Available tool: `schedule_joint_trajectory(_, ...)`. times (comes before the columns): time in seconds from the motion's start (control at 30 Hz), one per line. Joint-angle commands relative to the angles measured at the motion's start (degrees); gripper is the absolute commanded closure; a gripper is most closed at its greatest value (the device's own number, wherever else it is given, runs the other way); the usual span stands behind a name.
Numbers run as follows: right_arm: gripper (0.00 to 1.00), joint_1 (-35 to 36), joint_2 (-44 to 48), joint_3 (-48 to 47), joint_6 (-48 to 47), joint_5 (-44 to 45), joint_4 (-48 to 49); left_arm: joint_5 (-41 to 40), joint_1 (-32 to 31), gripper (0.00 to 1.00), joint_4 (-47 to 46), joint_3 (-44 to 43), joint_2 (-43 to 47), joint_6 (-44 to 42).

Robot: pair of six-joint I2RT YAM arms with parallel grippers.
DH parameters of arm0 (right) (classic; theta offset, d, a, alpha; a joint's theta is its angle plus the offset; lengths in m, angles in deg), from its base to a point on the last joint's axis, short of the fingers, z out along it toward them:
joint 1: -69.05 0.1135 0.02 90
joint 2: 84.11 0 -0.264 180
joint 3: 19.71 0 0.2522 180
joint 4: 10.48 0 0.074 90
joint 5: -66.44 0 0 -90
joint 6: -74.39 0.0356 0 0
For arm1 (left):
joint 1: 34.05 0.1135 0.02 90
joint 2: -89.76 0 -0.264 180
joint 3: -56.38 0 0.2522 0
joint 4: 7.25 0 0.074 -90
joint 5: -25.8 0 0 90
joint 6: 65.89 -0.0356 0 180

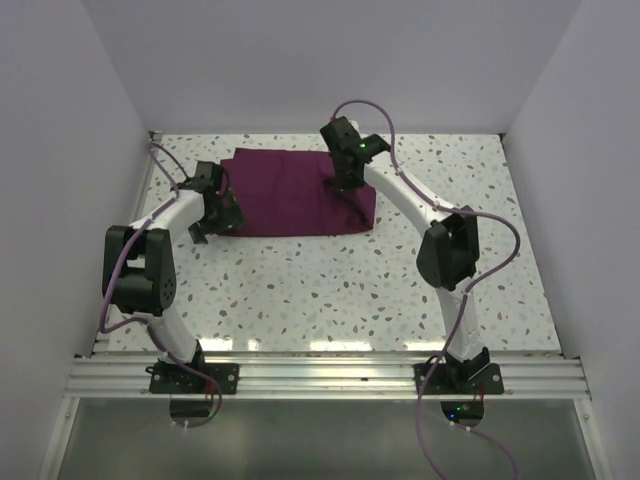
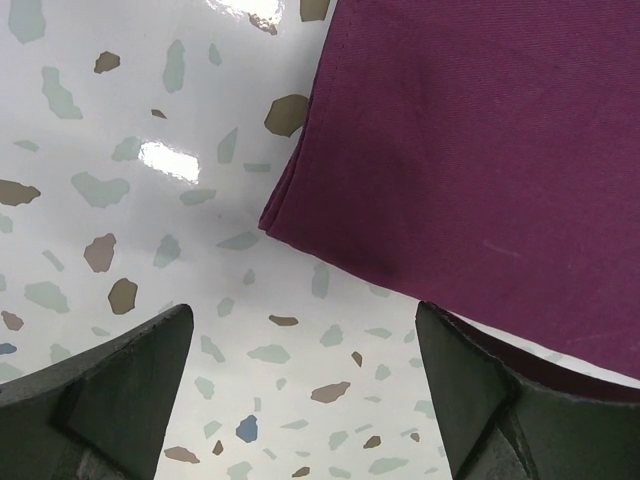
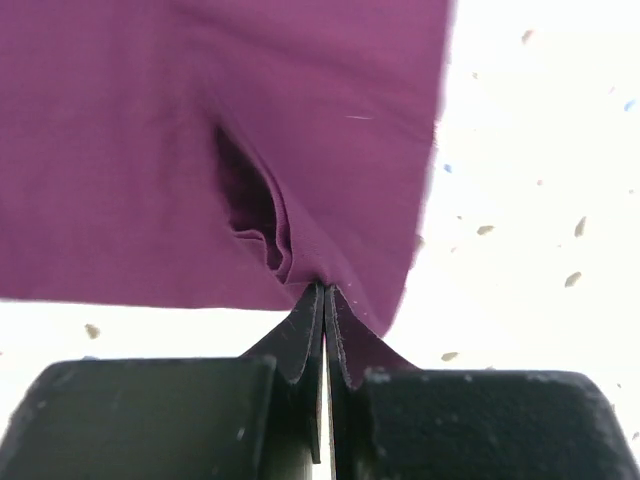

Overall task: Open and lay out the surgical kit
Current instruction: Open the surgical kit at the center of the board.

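Right gripper (image 3: 325,290): fingers together, clamped on a raised pleat of the cloth wrap (image 3: 150,150) near its right near corner.
Left gripper (image 2: 302,320): fingers wide apart, holding nothing, over bare table (image 1: 330,290) just beside the wrap's left near corner.
Cloth wrap: a folded maroon rectangle lying flat by the far edge of the table, about midway along it.
Done: the left flap is opened out to the left, and the right flap is now held.
Left: the right fold is still to be opened and what is inside is hidden, so the rest of the unfolding and laying out remain.
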Motion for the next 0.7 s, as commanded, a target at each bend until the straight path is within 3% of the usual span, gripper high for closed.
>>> schedule_joint_trajectory(0.0,1.00,-4.54,4.68,5.64,4.95,3.54,-0.19,0.42,0.16,0.04,0.83,-2.33,0.64,-0.45)
schedule_joint_trajectory(0.17,1.00,-12.28,14.34,26.25,14.81,11.80,0.24,-0.37,0.16,0.04,1.71,-3.21,1.26,-1.24)
schedule_joint_trajectory(0.27,1.00,-17.90,20.41,36.82,21.58,11.29,1.39,-0.28,0.16,0.04,1.81,-3.47,1.08,-1.42)
schedule_joint_trajectory(0.37,1.00,-21.42,23.05,42.38,24.75,9.53,2.70,0.16,-0.19,0.04,1.89,-3.47,0.56,-1.24)
schedule_joint_trajectory(0.5,0.97,-23.27,19.56,42.32,24.85,6.39,3.15,0.51,-1.16,0.04,2.42,-4.44,-0.67,-0.98)
schedule_joint_trajectory(0.53,0.49,-23.54,18.58,40.58,24.58,5.41,2.88,0.42,-1.42,0.04,2.59,-4.79,-0.85,-0.98)
schedule_joint_trajectory(0.57,0.21,-23.80,17.53,39.60,24.06,4.62,2.19,0.42,-1.94,0.04,2.77,-5.40,-1.03,-0.98)
schedule_joint_trajectory(0.6,0.05,-23.98,16.39,38.37,23.18,4.35,1.57,0.34,-2.12,0.04,3.03,-5.67,-1.12,-0.98)
schedule_joint_trajectory(0.67,0.02,-24.24,14.45,34.77,22.56,5.04,-0.19,-0.02,-2.48,0.04,3.47,-6.28,-1.12,-0.98)
